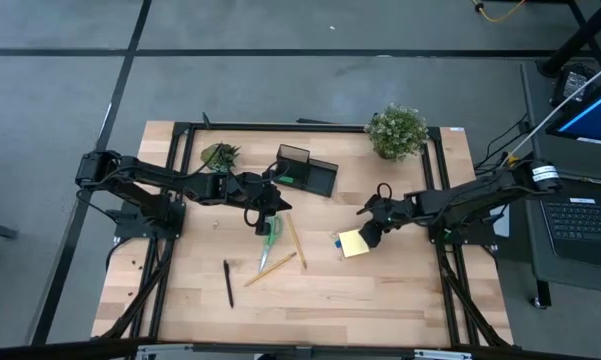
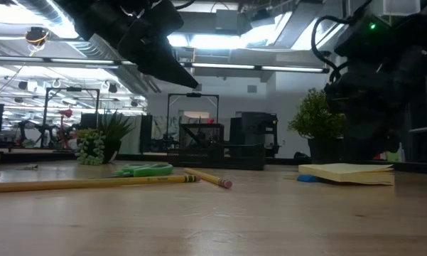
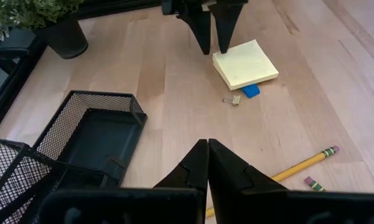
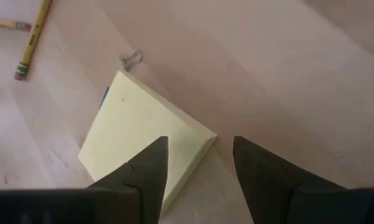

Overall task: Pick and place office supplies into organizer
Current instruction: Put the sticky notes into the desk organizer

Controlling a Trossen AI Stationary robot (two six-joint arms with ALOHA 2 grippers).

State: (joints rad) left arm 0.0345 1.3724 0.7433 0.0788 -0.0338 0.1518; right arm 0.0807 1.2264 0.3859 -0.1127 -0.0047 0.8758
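The yellow sticky-note pad lies flat on the table right of centre, with a small blue piece and a metal clip beside it. My right gripper is open and slants down over one corner of the pad. My left gripper is shut on nothing and hovers above the table near the black mesh organizer. The green-handled scissors, two pencils and a black pen lie on the wood below and in front of the left gripper. My right gripper's open fingers stand on either side of the pad's corner, coming from above at a slant. The pad lies flat on the table. Whether the fingers touch the pad, I cannot tell.
A large potted plant stands at the far right of the table and a small one at the far left, beside the organizer. Bare wood stretches along the table's near edge. A laptop sits off the table's right side.
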